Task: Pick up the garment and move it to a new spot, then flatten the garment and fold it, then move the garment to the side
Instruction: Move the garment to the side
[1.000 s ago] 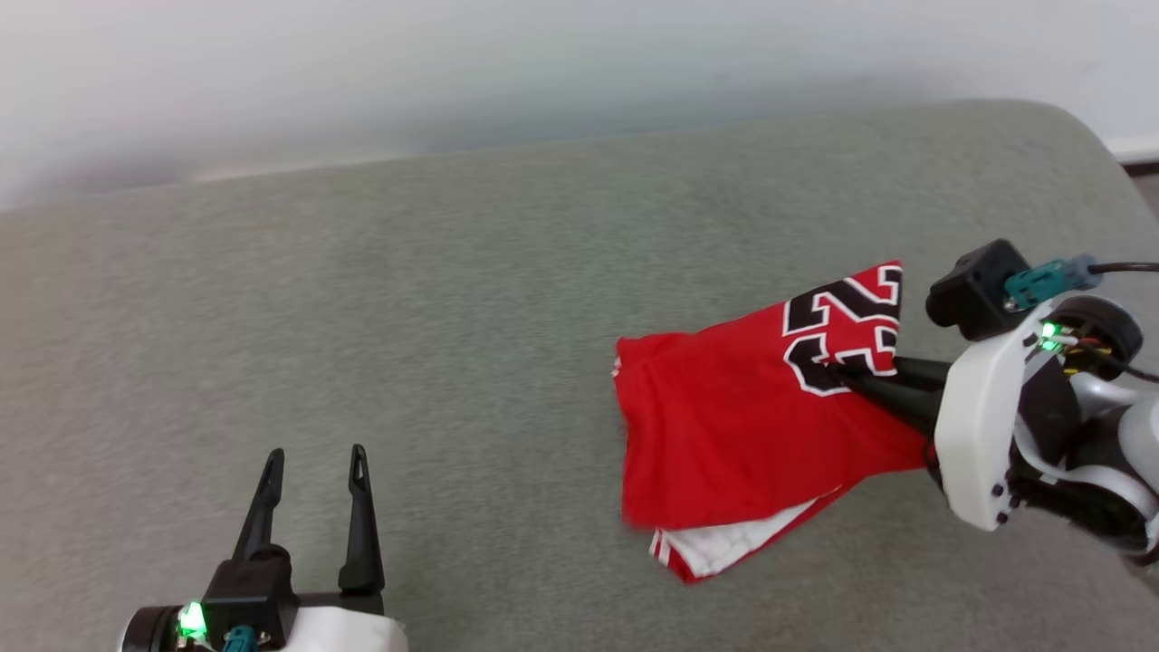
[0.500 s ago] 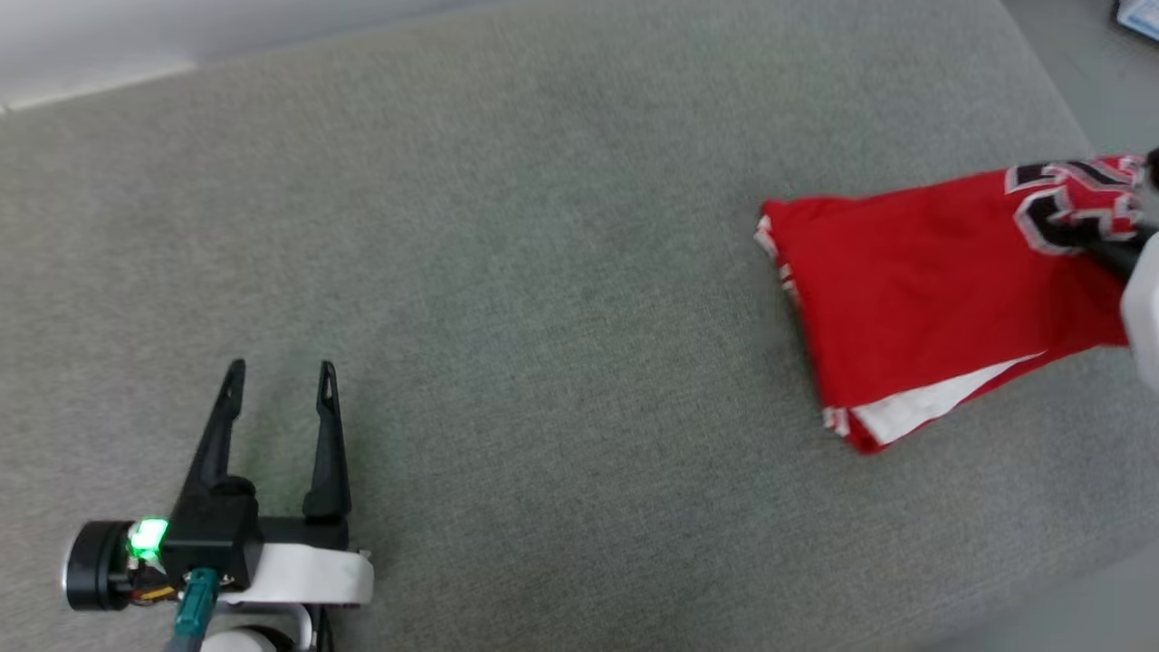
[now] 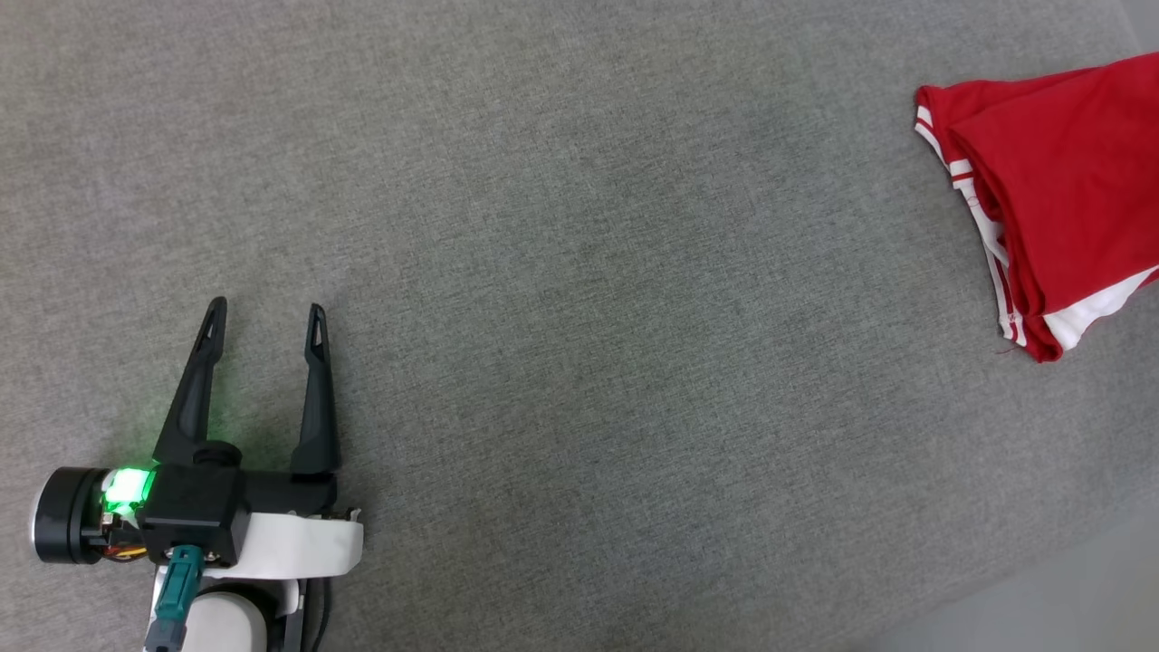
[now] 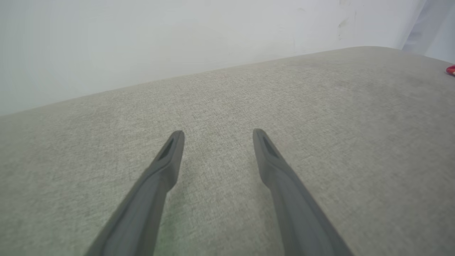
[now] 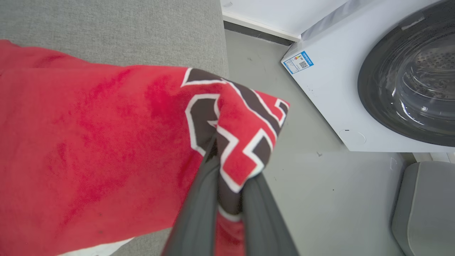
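The garment (image 3: 1059,172), red with striped trim and a strip of white, lies folded at the far right of the grey cushioned surface (image 3: 579,272) and runs off the head view's edge. In the right wrist view my right gripper (image 5: 227,174) is shut on the garment (image 5: 89,149) at its black, white-outlined numbers, lifting that corner past the cushion's edge. My left gripper (image 3: 267,310) stands open at the lower left, far from the cloth, with nothing between its fingers (image 4: 170,156). A sliver of red garment (image 4: 450,69) shows at the left wrist view's right edge.
A white washing machine (image 5: 337,89) with a round glass door stands on the grey floor (image 5: 320,199) beyond the cushion's right end. A grey rounded object (image 5: 426,206) sits beside it. A pale wall (image 4: 177,42) backs the cushion.
The head camera has tilted down and swung, shifting the whole picture. The garment, held by my right gripper, has moved right, away from the left gripper; the right gripper has left the head view.
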Controlling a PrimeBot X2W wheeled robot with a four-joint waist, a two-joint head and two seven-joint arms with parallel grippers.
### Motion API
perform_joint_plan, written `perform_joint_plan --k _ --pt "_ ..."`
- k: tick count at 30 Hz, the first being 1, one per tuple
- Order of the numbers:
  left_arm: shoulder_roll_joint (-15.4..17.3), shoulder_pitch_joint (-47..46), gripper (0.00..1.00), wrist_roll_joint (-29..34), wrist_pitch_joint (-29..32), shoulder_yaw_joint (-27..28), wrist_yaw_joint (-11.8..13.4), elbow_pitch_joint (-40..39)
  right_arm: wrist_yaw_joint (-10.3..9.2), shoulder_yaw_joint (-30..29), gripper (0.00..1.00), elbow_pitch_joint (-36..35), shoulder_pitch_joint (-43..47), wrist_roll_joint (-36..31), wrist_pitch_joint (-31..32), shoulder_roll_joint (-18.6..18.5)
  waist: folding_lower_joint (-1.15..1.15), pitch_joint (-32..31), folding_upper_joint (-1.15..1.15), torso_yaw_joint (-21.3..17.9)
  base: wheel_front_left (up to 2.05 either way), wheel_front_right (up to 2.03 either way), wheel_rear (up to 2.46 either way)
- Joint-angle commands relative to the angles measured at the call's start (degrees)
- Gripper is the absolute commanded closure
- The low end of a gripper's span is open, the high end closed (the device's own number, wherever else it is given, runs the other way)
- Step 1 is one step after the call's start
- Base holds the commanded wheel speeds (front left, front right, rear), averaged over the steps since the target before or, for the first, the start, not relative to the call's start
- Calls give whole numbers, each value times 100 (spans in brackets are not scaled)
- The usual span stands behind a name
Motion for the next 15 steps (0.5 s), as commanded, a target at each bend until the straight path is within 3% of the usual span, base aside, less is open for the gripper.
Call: perform_joint_plan --k 1,2,3,9,15 --pt "32 -71 0 13 -13 -28 30 7 -6 3 100 164 -62 -55 -51 157 -1 2 0 15 0 0 0" --pt "0 -27 0 -27 -13 -77 91 37 -7 -59 55 508 -123 -152 -113 337 -1 -130 0 36 0 0 0" --pt "-23 3 0 -47 -13 -87 110 45 -7 -91 0 601 -171 -222 -184 364 -1 -198 0 46 0 0 0" --pt "-176 167 0 -139 -13 -138 236 93 -7 -344 0 815 -418 -779 -1095 422 -1 -729 0 223 0 0 0" --pt "-332 406 0 -241 -13 -153 330 126 -6 -976 0 674 -450 -1485 -2525 905 -1 -1241 0 489 0 0 0"
